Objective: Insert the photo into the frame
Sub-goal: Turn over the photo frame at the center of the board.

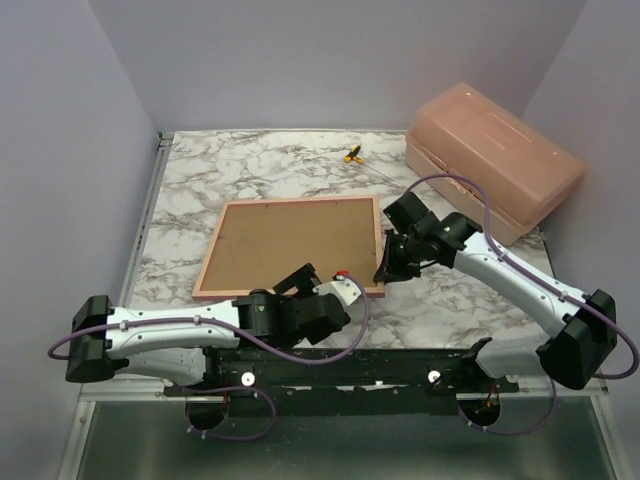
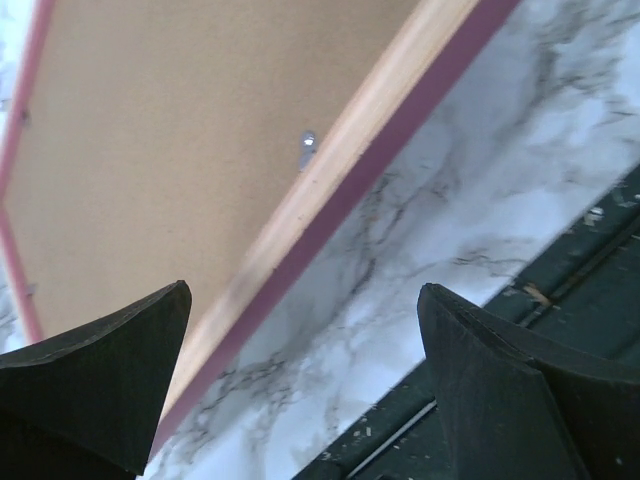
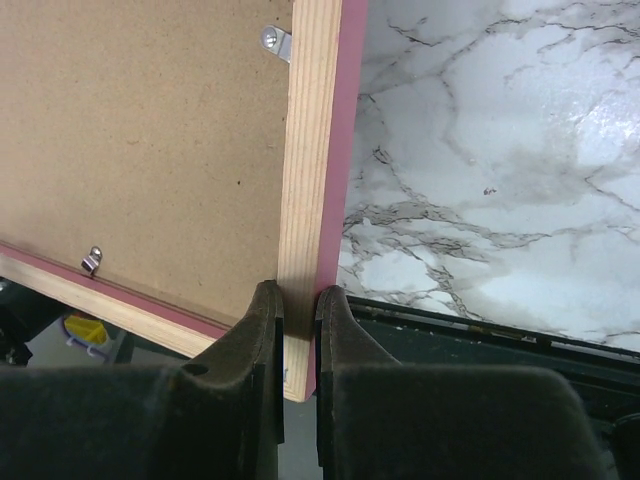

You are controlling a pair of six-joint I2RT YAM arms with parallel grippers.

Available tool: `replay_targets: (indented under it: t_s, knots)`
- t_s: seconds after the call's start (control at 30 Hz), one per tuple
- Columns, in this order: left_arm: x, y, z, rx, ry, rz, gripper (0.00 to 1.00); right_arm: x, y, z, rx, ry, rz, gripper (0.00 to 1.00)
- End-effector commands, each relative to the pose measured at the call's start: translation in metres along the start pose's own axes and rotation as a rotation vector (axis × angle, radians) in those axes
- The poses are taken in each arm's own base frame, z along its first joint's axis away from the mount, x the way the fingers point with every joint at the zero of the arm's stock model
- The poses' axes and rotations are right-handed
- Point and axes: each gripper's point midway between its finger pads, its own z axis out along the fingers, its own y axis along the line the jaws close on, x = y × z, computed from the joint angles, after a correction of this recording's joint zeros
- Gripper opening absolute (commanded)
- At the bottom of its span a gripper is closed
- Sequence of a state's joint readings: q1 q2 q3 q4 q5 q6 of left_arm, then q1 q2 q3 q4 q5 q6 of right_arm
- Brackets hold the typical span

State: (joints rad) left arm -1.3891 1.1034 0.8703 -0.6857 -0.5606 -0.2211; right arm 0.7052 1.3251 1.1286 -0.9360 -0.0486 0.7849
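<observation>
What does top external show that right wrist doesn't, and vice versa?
Only top external: the box, a small yellow item on the table and most of the left arm. Only right wrist: the metal clips. Both: the right tool pinching the frame rim near a corner, the frame lying back-up, its brown board and the marble table.

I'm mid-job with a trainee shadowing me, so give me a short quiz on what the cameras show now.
1. True or false: the left hand is open and holds nothing.
2. The right hand grips the frame: A at its near right corner; B at its far edge; C not at all.
3. Which face of the frame is up?
Key: 1 true; 2 A; 3 the back, with the backing board showing.
</observation>
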Motion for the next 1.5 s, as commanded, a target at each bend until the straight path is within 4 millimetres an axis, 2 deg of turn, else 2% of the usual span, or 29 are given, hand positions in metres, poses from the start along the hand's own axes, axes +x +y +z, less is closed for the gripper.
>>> replay_targets:
  t_s: [0.0,0.1,0.27,0.47,0.57,0.7,0.83,0.9,1.03,1.07,1.27,1.47]
  knots:
    - [-0.005,0.037,0.0,-0.27,0.023,0.073,0.98,-0.012,0.037,-0.037,-0.178,-0.05,-0.035,0.0]
    - [-0.003,0.042,0.006,-0.352,0.063,0.11,0.98,-0.011,0.04,-0.041,-0.199,-0.048,-0.037,0.0]
    - [0.0,0.05,0.011,-0.458,0.113,0.156,0.88,-0.008,0.039,-0.045,-0.206,-0.051,-0.034,0.0]
    - [-0.001,0.05,0.013,-0.467,0.122,0.175,0.62,-0.006,0.038,-0.044,-0.214,-0.052,-0.033,0.0]
    - [-0.003,0.049,0.013,-0.457,0.12,0.179,0.51,-0.008,0.038,-0.046,-0.216,-0.063,-0.034,0.04]
    - [-0.006,0.051,0.009,-0.459,0.114,0.181,0.43,-0.015,0.039,-0.053,-0.221,-0.103,-0.041,0.26]
    - [-0.01,0.056,0.001,-0.462,0.1,0.173,0.4,-0.029,0.04,-0.071,-0.226,-0.195,-0.042,0.56]
    - [-0.013,0.058,-0.004,-0.46,0.091,0.167,0.4,-0.038,0.041,-0.084,-0.236,-0.26,-0.052,0.63]
    - [-0.021,0.064,-0.018,-0.447,0.064,0.138,0.38,-0.055,0.046,-0.117,-0.3,-0.417,-0.118,0.95]
    - [-0.023,0.065,-0.021,-0.436,0.056,0.131,0.37,-0.06,0.046,-0.126,-0.312,-0.465,-0.134,1.0]
    - [-0.036,0.068,-0.043,-0.342,-0.022,0.053,0.35,-0.068,0.055,-0.171,-0.451,-0.699,-0.34,1.0]
    - [-0.041,0.064,-0.06,-0.224,-0.081,-0.009,0.35,-0.049,0.069,-0.186,-0.602,-0.802,-0.626,1.0]
